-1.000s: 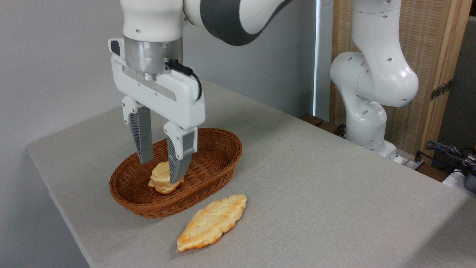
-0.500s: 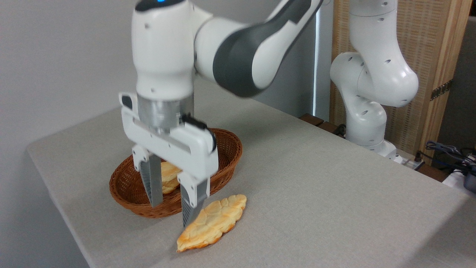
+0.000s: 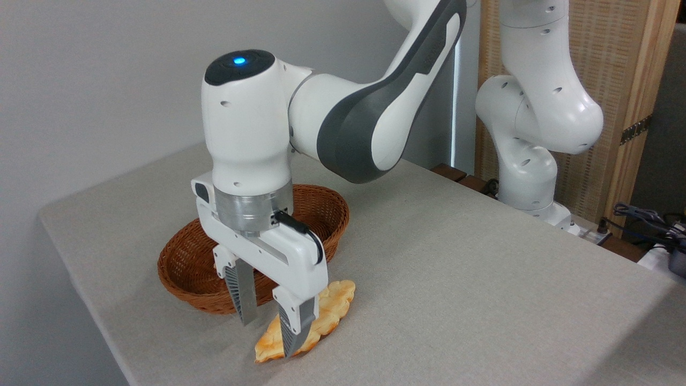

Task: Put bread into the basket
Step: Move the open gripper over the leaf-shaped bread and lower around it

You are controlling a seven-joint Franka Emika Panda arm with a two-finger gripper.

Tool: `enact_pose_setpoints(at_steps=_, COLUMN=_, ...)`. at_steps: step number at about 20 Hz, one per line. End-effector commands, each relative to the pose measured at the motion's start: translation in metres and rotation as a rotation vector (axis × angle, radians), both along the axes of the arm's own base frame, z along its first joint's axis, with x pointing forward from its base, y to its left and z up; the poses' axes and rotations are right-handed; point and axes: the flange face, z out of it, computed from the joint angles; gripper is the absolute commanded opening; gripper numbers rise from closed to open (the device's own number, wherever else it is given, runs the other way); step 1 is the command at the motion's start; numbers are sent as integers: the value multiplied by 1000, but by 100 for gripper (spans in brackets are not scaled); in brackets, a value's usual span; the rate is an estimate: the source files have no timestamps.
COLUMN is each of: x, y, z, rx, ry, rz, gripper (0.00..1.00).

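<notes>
Since the earlier frame the claw (image 3: 268, 335) has been lowered further and shifted towards the bread (image 3: 327, 311), away from the basket (image 3: 185, 271). The claw is held wide open with nothing gripped; its fingers are placed astride the bread's middle, one finger (image 3: 242, 292) on the basket side and the other in front of the pastry. Whether the fingers touch the bread cannot be told. The bread is laid flat on the grey tabletop (image 3: 482, 279), just beside the basket's near rim and outside it. The basket's inside is largely hidden by the arm.
</notes>
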Motion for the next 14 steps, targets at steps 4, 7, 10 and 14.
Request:
enact_pose_setpoints(at_steps=4, x=-5, y=10, z=-12, rx=15, ry=9, rz=-24, gripper=100)
enact_pose_setpoints(at_steps=7, x=-3, y=6, z=-20, rx=15, ry=23, rz=-30, gripper=100)
enact_pose_setpoints(at_steps=10, x=-3, y=2, z=-23, rx=14, ry=27, rz=-36, gripper=100)
enact_pose_setpoints(at_steps=14, x=-2, y=0, z=-26, rx=14, ry=34, rz=-41, gripper=100)
